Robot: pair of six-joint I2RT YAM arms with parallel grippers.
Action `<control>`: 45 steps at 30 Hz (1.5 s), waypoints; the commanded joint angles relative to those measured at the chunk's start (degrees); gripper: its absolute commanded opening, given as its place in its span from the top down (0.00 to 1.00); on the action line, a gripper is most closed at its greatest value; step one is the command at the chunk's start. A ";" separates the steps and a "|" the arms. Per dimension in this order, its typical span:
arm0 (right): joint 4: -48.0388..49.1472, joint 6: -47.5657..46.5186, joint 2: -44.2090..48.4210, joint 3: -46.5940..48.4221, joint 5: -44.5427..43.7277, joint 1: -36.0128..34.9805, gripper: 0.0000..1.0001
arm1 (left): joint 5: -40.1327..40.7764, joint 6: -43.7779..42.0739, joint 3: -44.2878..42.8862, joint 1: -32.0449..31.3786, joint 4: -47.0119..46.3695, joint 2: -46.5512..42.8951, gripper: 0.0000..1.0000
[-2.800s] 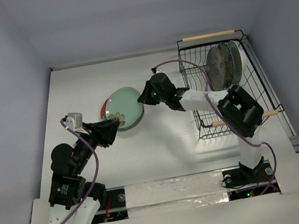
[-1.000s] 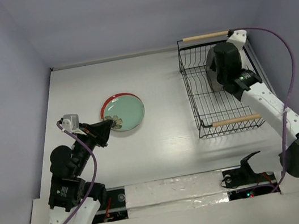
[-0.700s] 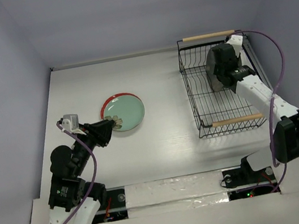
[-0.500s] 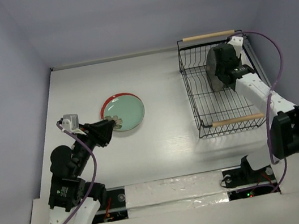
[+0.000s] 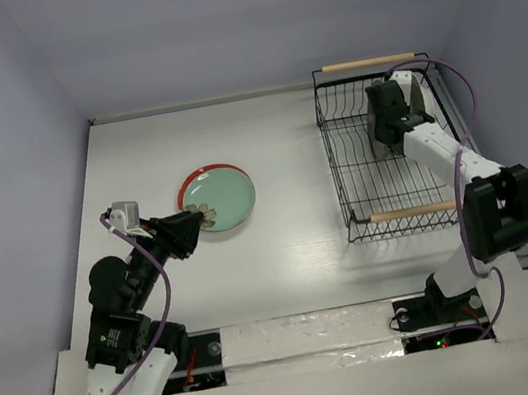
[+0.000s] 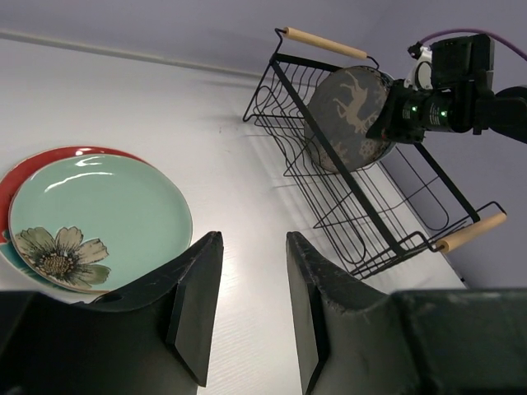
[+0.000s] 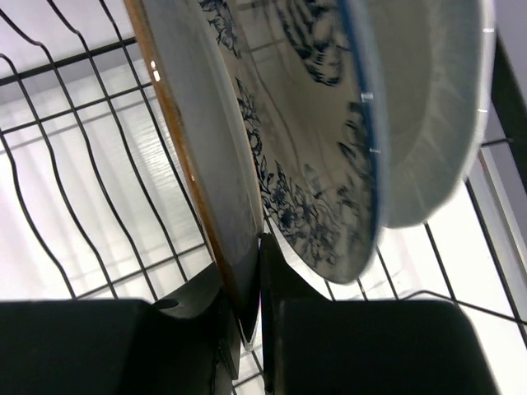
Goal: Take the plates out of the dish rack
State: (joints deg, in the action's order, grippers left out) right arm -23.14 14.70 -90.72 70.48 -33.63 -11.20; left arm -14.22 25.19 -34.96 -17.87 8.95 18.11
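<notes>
The pale green plate [image 5: 223,196] lies flat on the red plate [image 5: 187,184] on the table's left; both show in the left wrist view, green [image 6: 99,218] over red [image 6: 25,169]. My left gripper [image 5: 204,215] is open and empty at the green plate's near edge [image 6: 254,239]. The black wire dish rack [image 5: 328,146] stands at the right. My right gripper [image 5: 385,132] is shut on the rim of the grey-brown plate [image 7: 198,107], which stands upright in the rack [image 6: 350,115]. Behind it stand the cream floral plate [image 7: 305,123] and the white plate [image 7: 420,107].
The rack's wooden handles lie at its far end [image 5: 368,62] and near end [image 5: 408,211]. Its wire floor [image 7: 74,206] lies under the plates. Purple walls close in the table on three sides. The right arm's cable [image 5: 453,115] loops over the rack's right side.
The right arm left the green plate flat on the red one, swung back to the rack and shut on the grey-brown plate's rim. The left arm has hardly moved.
</notes>
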 commanded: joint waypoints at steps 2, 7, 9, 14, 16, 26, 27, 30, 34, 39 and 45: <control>1.96 -1.42 5.99 3.52 -3.81 -0.58 1.00 | -0.81 0.12 -0.37 0.38 -2.45 0.35 0.66; -0.68 -2.39 10.37 6.16 -5.66 -3.21 1.00 | -1.60 0.03 -0.28 0.38 -2.62 0.17 0.66; -1.56 -2.31 12.13 7.12 -6.10 -3.91 1.00 | -1.69 0.04 -0.20 0.38 -2.71 0.17 0.66; -0.86 -0.73 21.78 8.10 -0.23 -6.80 1.00 | -1.87 0.12 -0.28 0.38 -2.80 0.26 0.66; 1.68 0.67 24.61 7.57 7.90 -7.34 1.00 | -1.87 0.12 -0.20 0.38 -2.89 0.26 0.66; 27.51 21.48 18.84 -0.87 38.36 -19.46 1.00 | -3.62 -0.23 -0.11 0.38 -3.41 0.00 0.65; 31.36 23.25 17.00 -1.04 39.85 -20.08 1.00 | -3.54 -0.14 -0.20 0.38 -3.41 -0.18 0.65; 40.32 30.11 9.79 -1.31 44.26 -23.24 1.00 | -3.19 -0.23 -0.37 0.38 -3.06 -0.44 0.65; 45.72 35.65 0.38 1.32 46.11 -26.67 1.00 | -2.39 -0.40 -0.55 0.38 -2.71 -0.62 0.65; 52.12 43.48 -10.07 1.24 46.72 -28.87 1.00 | -2.39 -0.32 -0.37 0.38 -2.80 -0.53 0.65; 53.81 46.73 -16.68 0.80 45.67 -31.59 0.96 | -2.66 -0.23 -0.37 0.38 -2.97 -0.53 0.64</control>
State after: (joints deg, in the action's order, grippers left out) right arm 14.96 56.75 -108.66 68.77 11.07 -41.39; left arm -16.49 25.17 -34.96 -17.87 8.84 18.13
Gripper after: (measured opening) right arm 0.135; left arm 0.353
